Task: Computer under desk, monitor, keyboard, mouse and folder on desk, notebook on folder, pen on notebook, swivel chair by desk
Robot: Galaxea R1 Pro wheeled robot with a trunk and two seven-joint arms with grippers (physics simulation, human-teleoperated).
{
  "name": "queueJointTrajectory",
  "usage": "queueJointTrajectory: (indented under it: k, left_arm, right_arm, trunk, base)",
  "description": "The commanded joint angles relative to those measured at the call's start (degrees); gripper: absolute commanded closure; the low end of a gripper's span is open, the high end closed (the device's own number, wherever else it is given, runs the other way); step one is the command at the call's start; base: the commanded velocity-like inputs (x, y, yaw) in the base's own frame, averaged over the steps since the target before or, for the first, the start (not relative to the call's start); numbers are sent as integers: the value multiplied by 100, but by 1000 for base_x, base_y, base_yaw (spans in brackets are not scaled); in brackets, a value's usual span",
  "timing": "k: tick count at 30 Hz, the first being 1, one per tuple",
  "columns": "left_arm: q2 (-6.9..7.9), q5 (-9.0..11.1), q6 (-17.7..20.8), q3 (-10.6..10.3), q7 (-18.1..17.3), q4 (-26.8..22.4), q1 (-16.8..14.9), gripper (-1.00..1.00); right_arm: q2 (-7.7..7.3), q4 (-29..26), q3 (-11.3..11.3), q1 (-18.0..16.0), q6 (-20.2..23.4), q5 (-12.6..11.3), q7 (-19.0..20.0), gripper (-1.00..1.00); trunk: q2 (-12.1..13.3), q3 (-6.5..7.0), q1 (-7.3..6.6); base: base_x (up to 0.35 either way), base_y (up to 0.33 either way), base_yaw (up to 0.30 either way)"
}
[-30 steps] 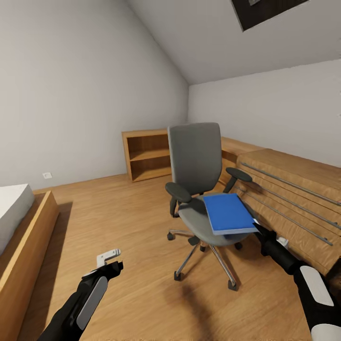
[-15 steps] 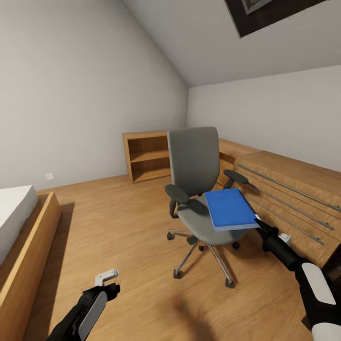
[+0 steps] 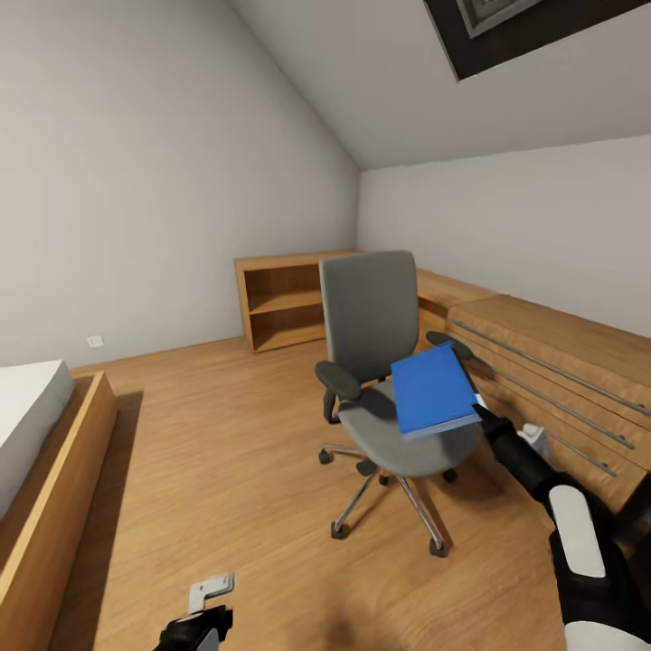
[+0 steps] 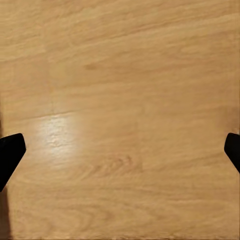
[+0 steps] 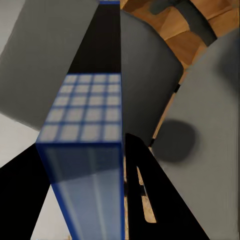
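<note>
While the right gripper [image 3: 477, 409] is gripping the blue folder [image 3: 433, 391] tilted above the swivel chair [image 3: 384, 362] seat, the left gripper [image 4: 120, 152] is hanging with jaws spread over the floor [image 4: 125, 75].

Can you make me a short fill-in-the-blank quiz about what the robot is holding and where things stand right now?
1. The right gripper is shut on the ____ folder.
2. The folder is held above the seat of the ____.
3. The left gripper hangs open over the bare wooden ____.
4. A wooden ____ stands against the wall behind the chair.

Missing words: blue; swivel chair; floor; bookshelf
</note>
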Motion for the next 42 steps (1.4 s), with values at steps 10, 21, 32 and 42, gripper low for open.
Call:
queueJointTrajectory:
  k: [10,21,32,42]
  left_arm:
    - [-174,15,-891,-76,14,769,-4,-100]
    - [-225,18,-1761,-72,3,1265,-3,-100]
    - [-234,31,-2062,-73,-52,1559,-2,-100]
    - [-235,27,-2070,-75,-108,1765,-4,-100]
  right_arm:
    - [587,-950,-83,539,-661,546,-158,100]
    - [613,-1142,-89,740,-741,53,-94,100]
    - [616,-1148,-89,821,-739,-129,106,100]
    - [621,-1146,-89,833,-739,-582,127,100]
  trunk:
    - [400,174,-221]
    - [841,372,-463]
    - [1282,569,-704]
    - [1683,749,-924]
  base:
    - [0,0,0]
    - [-44,0,0]
    - [-269,0,0]
    - [-24,0,0]
